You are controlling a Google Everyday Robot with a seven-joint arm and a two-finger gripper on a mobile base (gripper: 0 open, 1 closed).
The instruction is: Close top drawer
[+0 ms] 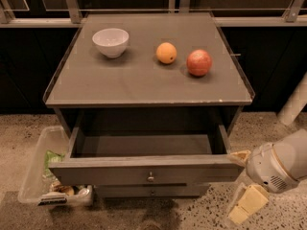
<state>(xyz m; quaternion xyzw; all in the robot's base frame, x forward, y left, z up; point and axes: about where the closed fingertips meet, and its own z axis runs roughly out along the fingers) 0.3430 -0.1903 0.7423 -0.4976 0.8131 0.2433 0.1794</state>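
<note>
- Most of the arm runs off the right edge, so only its pale wrist and the gripper show, low on the right.
- Half hidden beneath the top drawer, a lower drawer front peeps out.
- The top drawer stands pulled out of the cabinet, its long axis left to right and its knob facing me.
- The gripper sits at the drawer front's right end with its fingers spread wide. The upper finger is at the corner, touching or just beside it, I cannot tell which.
</note>
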